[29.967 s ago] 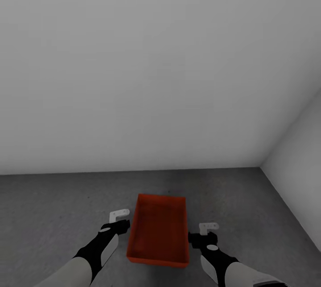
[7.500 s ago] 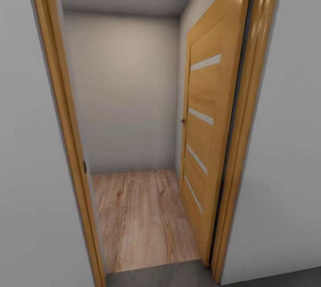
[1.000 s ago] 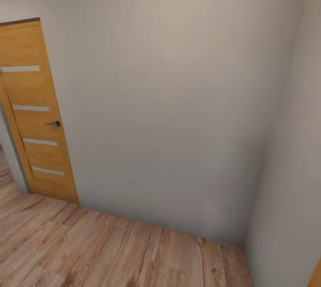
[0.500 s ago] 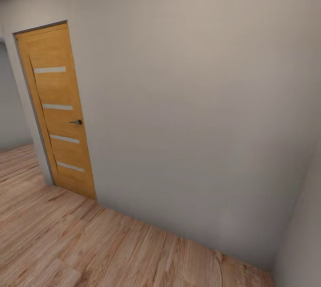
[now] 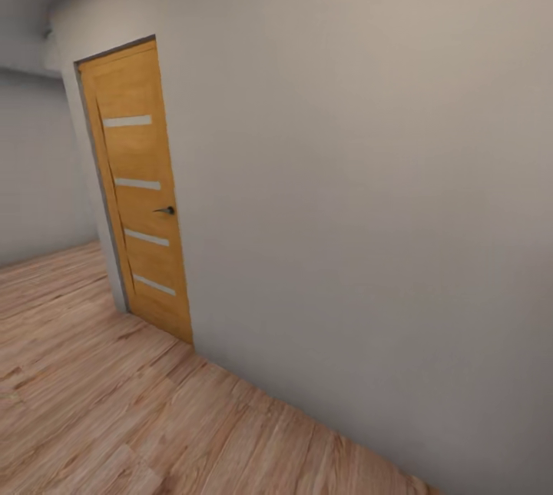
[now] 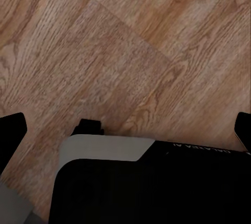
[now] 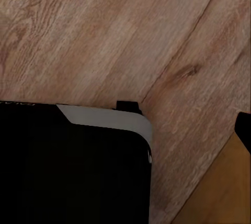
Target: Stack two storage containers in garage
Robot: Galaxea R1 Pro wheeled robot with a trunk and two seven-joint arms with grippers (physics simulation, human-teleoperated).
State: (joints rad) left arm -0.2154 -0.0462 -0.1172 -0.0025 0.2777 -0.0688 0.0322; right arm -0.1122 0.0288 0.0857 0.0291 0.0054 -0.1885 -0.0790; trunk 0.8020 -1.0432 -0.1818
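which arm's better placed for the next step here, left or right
Neither, from what shows: both wrist cameras look down on light wood-plank floor, and the head view faces a pale wall beside an orange wooden door. The next step is probably driving on, not reaching.

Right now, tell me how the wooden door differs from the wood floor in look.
The wooden door is a smooth orange-tan with pale horizontal strips and a dark handle; the wood floor is paler brown, with visible grain and plank seams. The door stands upright, set in the grey wall; the floor lies flat and runs along the wall's foot. Both have a wood finish.
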